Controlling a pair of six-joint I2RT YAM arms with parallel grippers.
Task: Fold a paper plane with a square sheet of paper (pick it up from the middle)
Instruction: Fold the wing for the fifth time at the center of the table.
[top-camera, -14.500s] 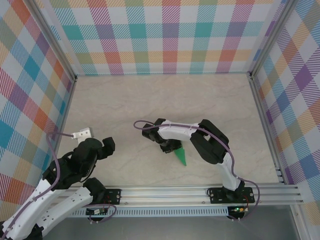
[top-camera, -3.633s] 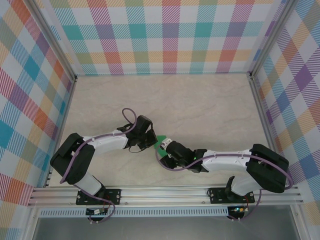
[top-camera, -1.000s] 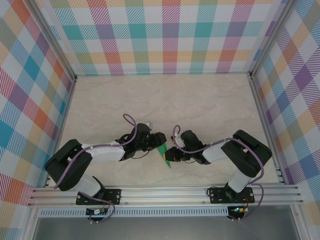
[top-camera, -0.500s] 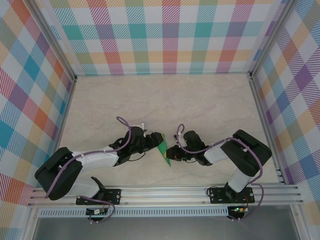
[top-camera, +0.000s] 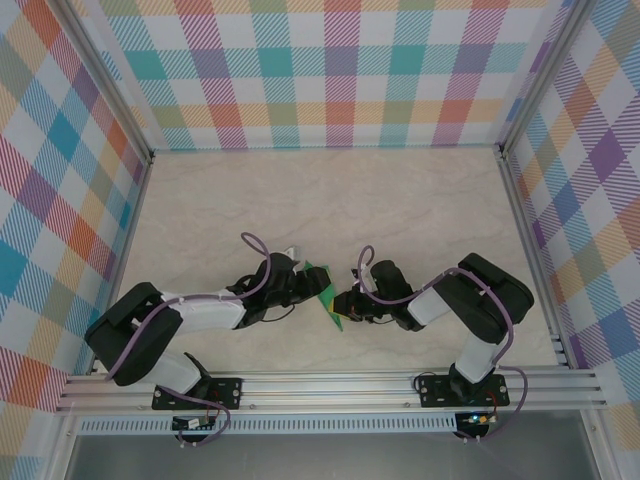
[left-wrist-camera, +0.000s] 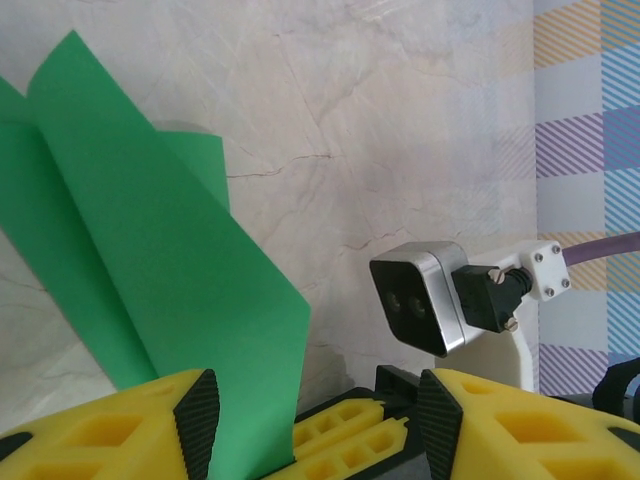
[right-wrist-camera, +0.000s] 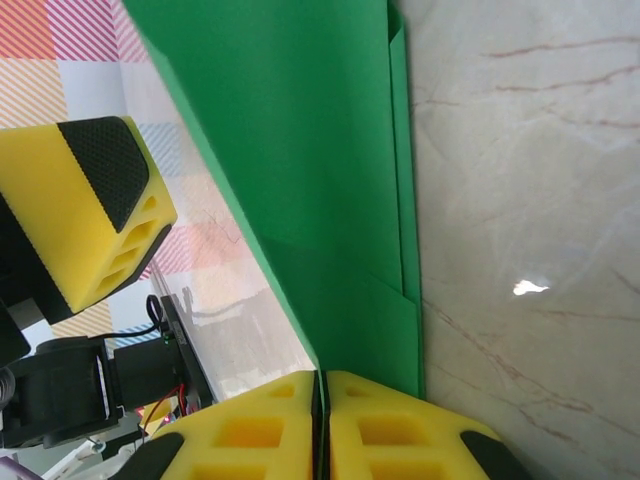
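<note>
The bright-green sheet of paper (top-camera: 328, 297), folded lengthwise into a pointed dart with creases, stands on edge at the table's near middle. My right gripper (top-camera: 341, 303) comes in from the right and is shut on the paper's (right-wrist-camera: 300, 150) lower edge, yellow jaws (right-wrist-camera: 320, 410) pressed together. My left gripper (top-camera: 311, 284) faces it from the left, open. In the left wrist view the paper (left-wrist-camera: 170, 290) rises between that gripper's (left-wrist-camera: 318, 425) black pads, close beside the left pad (left-wrist-camera: 197, 420). The right gripper's yellow fingers (left-wrist-camera: 365, 440) show low between them.
The right wrist camera (left-wrist-camera: 420, 297) sits just beyond the left gripper's jaws. A marble-patterned tabletop (top-camera: 330, 200) stretches behind both arms, bounded by checked walls (top-camera: 330, 70). An aluminium rail (top-camera: 330, 385) with both arm bases runs along the near edge.
The left gripper moved a long way in toward the paper and down, and its jaws narrowed. The right gripper swung well round and closed further on the paper, which has shifted left.
</note>
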